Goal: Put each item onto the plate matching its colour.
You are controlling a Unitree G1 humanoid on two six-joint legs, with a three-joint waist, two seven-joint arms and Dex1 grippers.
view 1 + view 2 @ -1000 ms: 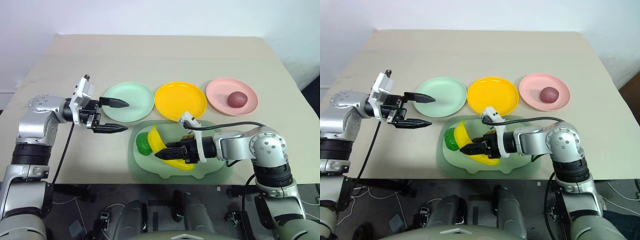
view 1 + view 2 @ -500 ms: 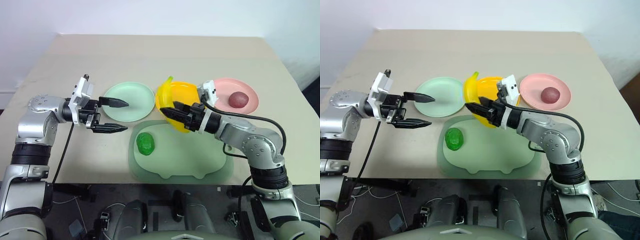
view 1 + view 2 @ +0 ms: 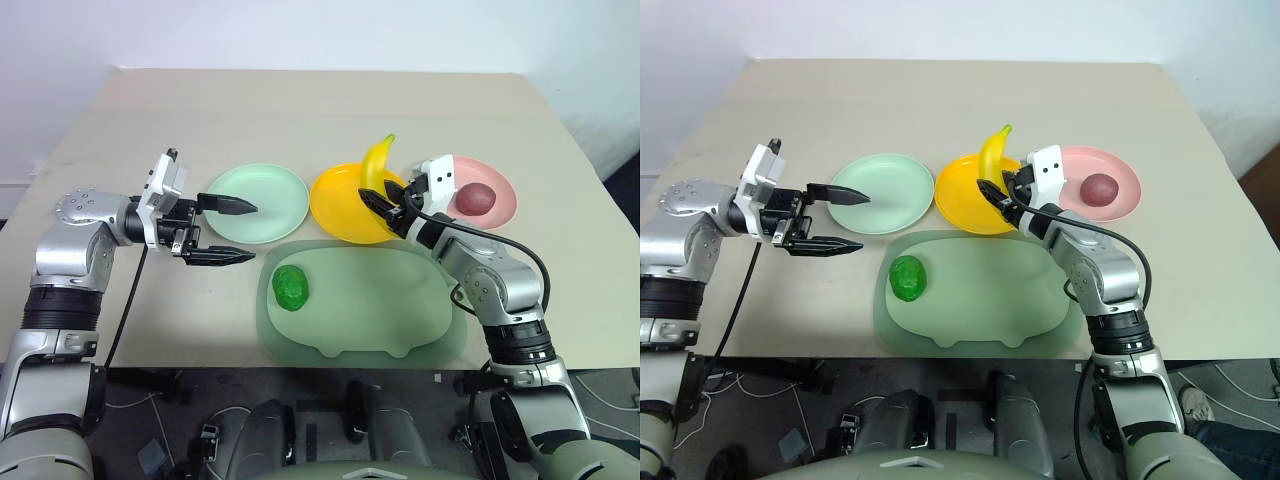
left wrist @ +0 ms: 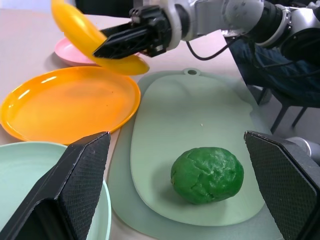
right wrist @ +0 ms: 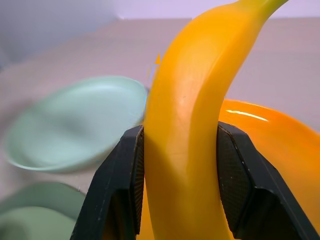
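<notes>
My right gripper is shut on the curved yellow banana and holds it nearly upright above the near right part of the yellow plate. In the right wrist view the banana stands clamped between both black fingers. The round maroon fruit lies on the pink plate. On the pale green pig-shaped board sits the bumpy green vegetable, near its left end. My left gripper hangs open beside the near left rim of the bare mint green plate.
The three plates stand in a row across the middle of the beige table, with the board just in front of them. Bare tabletop stretches behind the plates and on both sides.
My right gripper lifted the banana off the board, carried it away from me over the yellow plate and turned it upright. The left arm has stayed still.
</notes>
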